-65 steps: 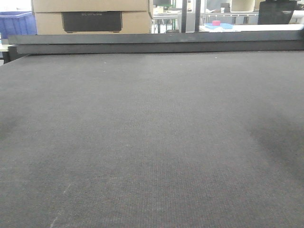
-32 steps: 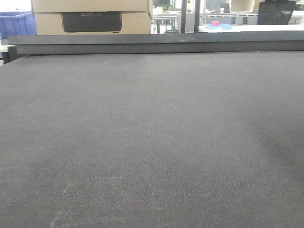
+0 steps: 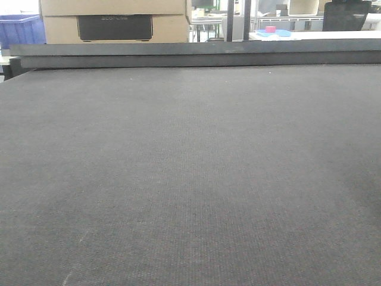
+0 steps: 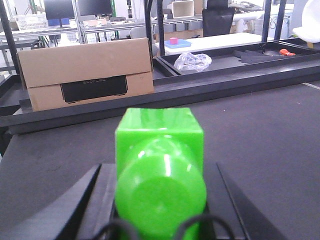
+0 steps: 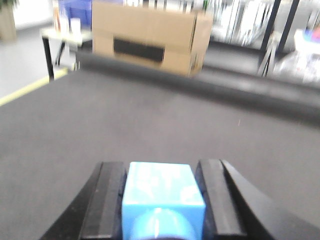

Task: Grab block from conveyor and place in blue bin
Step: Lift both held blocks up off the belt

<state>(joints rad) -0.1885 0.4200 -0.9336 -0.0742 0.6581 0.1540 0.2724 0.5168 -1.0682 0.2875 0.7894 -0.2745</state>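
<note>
The conveyor (image 3: 190, 179) is a wide dark grey woven belt that fills the front view, with nothing lying on it there and neither gripper in sight. In the left wrist view my left gripper (image 4: 159, 167) is shut on a bright green block (image 4: 160, 150) above the belt (image 4: 280, 130). In the right wrist view my right gripper (image 5: 161, 165) is shut on a light blue block (image 5: 162, 187), its black fingers (image 5: 111, 195) tight against both sides. A blue bin (image 3: 21, 28) stands beyond the belt's far left corner.
A black raised rail (image 3: 196, 53) runs along the belt's far edge. Behind it sits a cardboard box (image 3: 113, 21). A black tray with a crumpled plastic bag (image 4: 192, 61) lies past the rail on the right. A yellow floor line (image 5: 30, 87) runs left of the belt.
In the front view the dark shadow on the left of the belt has faded away and the one on the right has shrunk. Nothing else there has moved.
</note>
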